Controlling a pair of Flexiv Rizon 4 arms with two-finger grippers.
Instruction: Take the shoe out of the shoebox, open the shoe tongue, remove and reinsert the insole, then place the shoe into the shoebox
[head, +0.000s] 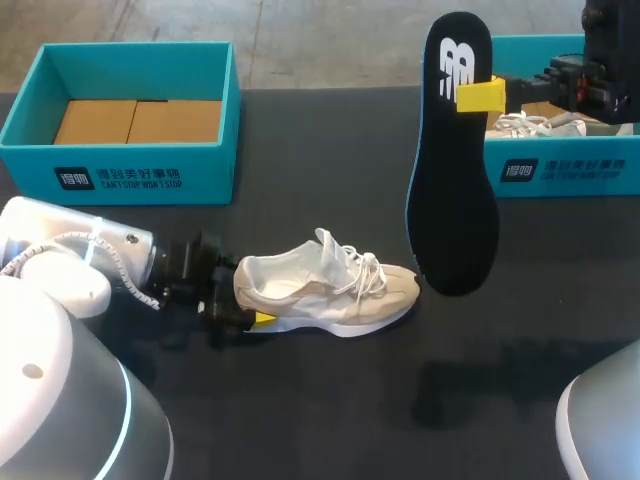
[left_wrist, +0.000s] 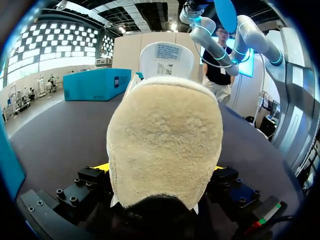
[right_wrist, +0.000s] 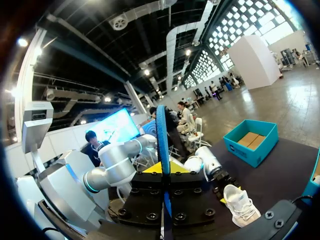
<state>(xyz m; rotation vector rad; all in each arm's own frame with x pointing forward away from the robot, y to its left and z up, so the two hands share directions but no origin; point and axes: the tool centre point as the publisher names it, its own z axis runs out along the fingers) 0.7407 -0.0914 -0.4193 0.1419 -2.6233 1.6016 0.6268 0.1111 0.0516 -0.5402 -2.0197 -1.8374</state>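
Shoe (head: 330, 290) lies at frame centre, its heel clamped in the left gripper (head: 243, 298); right gripper (head: 478, 95) pinches the black insole (head: 455, 200) upright, upper right.

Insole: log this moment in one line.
left gripper shut on shoe | right gripper shut on insole, aloft | shoe on table

Bright overhead light, soft shadows, mild glare

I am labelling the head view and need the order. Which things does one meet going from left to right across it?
left shoebox → left tool → shoe → insole, held up in the air → right shoebox
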